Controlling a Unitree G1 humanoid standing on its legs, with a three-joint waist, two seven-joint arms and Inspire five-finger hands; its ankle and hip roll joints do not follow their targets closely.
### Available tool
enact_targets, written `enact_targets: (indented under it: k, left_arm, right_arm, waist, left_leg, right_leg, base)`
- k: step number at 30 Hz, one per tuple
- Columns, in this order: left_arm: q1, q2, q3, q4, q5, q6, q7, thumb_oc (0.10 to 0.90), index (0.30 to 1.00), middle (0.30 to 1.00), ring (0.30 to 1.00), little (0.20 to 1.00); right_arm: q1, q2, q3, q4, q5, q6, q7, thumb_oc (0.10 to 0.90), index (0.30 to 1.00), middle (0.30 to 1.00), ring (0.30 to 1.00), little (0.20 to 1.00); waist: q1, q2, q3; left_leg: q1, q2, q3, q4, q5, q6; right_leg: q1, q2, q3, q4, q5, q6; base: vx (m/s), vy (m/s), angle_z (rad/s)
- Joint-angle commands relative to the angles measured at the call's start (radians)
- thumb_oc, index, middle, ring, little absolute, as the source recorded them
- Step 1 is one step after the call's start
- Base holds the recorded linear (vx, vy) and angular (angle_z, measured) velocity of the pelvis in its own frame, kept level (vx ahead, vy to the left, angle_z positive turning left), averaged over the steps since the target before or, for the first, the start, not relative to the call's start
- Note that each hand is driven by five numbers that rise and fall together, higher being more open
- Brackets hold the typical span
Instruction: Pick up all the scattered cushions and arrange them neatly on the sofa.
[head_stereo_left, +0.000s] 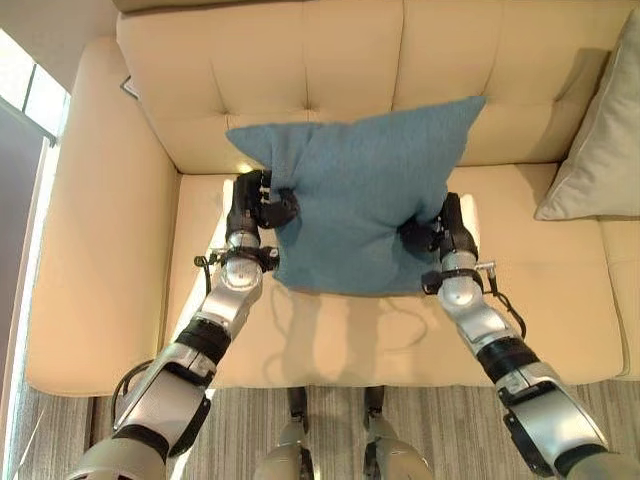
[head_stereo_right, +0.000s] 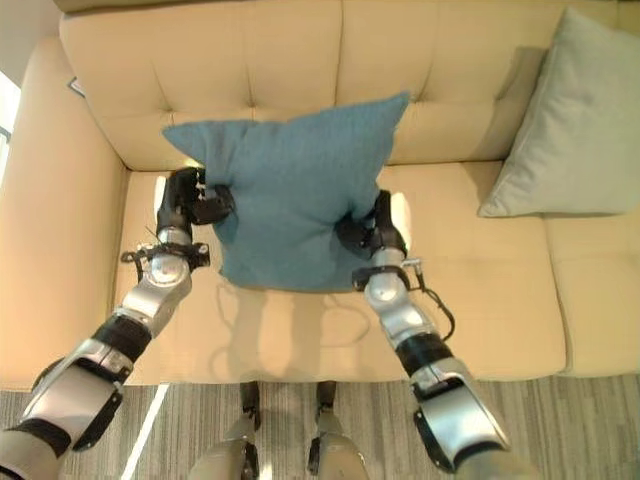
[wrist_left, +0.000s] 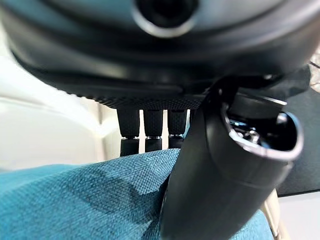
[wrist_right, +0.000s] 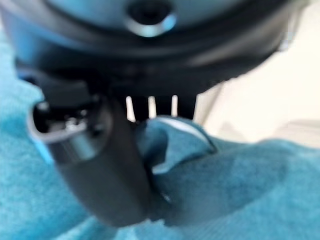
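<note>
Together, left hand (head_stereo_left: 262, 208) and right hand (head_stereo_left: 432, 232) pinch the blue cushion (head_stereo_left: 360, 205); sofa (head_stereo_left: 330, 60) behind.

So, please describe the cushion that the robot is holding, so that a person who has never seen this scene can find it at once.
Look at the cream sofa. Above the middle of its seat, both hands, the left hand and the right hand, pinch the side edges of the teal cushion in front of the backrest. The pale grey cushion at the right leans on the backrest, untouched.
</note>
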Motion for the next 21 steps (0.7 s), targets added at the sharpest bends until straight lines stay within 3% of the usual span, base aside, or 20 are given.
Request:
enact_targets:
  k: [1, 5, 6, 7, 8, 14, 21]
  left_arm:
    - [-0.306, 0.067, -0.075, -0.019, 0.076, -0.166, 0.025, 0.400, 0.300, 0.300, 0.300, 0.300]
    - [-0.380, 0.092, -0.093, -0.002, 0.078, -0.172, 0.042, 0.400, 0.300, 0.300, 0.300, 0.300]
    - [-0.397, 0.088, -0.100, 0.006, 0.071, -0.171, 0.039, 0.420, 0.331, 0.331, 0.331, 0.331]
    - [-0.414, 0.094, -0.103, 0.017, 0.071, -0.170, 0.038, 0.764, 0.846, 0.846, 0.846, 0.846]
    - [-0.415, 0.094, -0.103, 0.017, 0.071, -0.170, 0.038, 0.800, 0.900, 0.900, 0.900, 0.900]
    - [-0.446, 0.109, -0.140, 0.054, 0.043, -0.155, -0.021, 0.800, 0.900, 0.900, 0.900, 0.900]
    - [-0.348, 0.144, -0.101, -0.003, 0.011, -0.163, -0.063, 0.800, 0.900, 0.900, 0.900, 0.900]
  right_arm:
    - [-0.279, -0.004, -0.004, -0.056, 0.003, -0.135, -0.072, 0.400, 0.300, 0.300, 0.300, 0.300]
    - [-0.352, -0.013, 0.019, -0.034, 0.002, -0.138, -0.090, 0.400, 0.300, 0.300, 0.300, 0.300]
    - [-0.369, -0.014, 0.025, -0.025, 0.007, -0.136, -0.090, 0.524, 0.486, 0.486, 0.486, 0.486]
    - [-0.387, -0.012, 0.035, -0.008, 0.013, -0.133, -0.087, 0.800, 0.900, 0.900, 0.900, 0.900]
    - [-0.388, -0.012, 0.035, -0.008, 0.013, -0.133, -0.087, 0.800, 0.900, 0.900, 0.900, 0.900]
    - [-0.403, -0.021, 0.070, 0.021, 0.045, -0.114, -0.036, 0.800, 0.900, 0.900, 0.900, 0.900]
    - [-0.288, -0.026, 0.052, -0.034, 0.035, -0.108, 0.018, 0.800, 0.900, 0.900, 0.900, 0.900]
  waist:
    - [0.015, -0.037, -0.075]
    - [0.021, -0.035, -0.075]
    - [0.022, -0.035, -0.074]
    - [0.023, -0.035, -0.074]
    - [0.023, -0.034, -0.074]
    - [0.023, -0.035, -0.075]
    - [0.017, -0.038, -0.079]
  left_leg:
    - [0.009, -0.003, 0.015, -0.017, -0.030, -0.061]
    - [-0.007, -0.010, 0.010, -0.017, -0.026, -0.065]
    - [-0.011, -0.011, 0.006, -0.017, -0.024, -0.066]
    - [-0.014, -0.012, 0.005, -0.017, -0.024, -0.067]
    - [-0.014, -0.012, 0.004, -0.017, -0.024, -0.067]
    - [-0.025, -0.014, 0.002, -0.017, -0.020, -0.071]
    - [-0.026, -0.014, 0.005, -0.017, -0.022, -0.071]
  right_leg:
    - [-0.019, -0.011, 0.067, 0.003, -0.014, 0.112]
    - [-0.034, -0.012, 0.066, 0.003, -0.013, 0.116]
    - [-0.037, -0.013, 0.066, 0.003, -0.012, 0.117]
    - [-0.041, -0.014, 0.065, 0.003, -0.012, 0.118]
    - [-0.042, -0.014, 0.065, 0.003, -0.012, 0.118]
    - [-0.052, -0.016, 0.061, 0.003, -0.006, 0.121]
    - [-0.055, -0.017, 0.062, 0.003, -0.005, 0.121]
  base:
    - [0.00, 0.003, 0.05]
    - [0.00, -0.001, 0.14]
    - [-0.01, 0.005, 0.24]
    - [-0.01, 0.005, -0.09]
    - [-0.02, 0.005, -0.44]
    - [-0.01, 0.003, 0.00]
    - [-0.01, -0.002, 0.15]
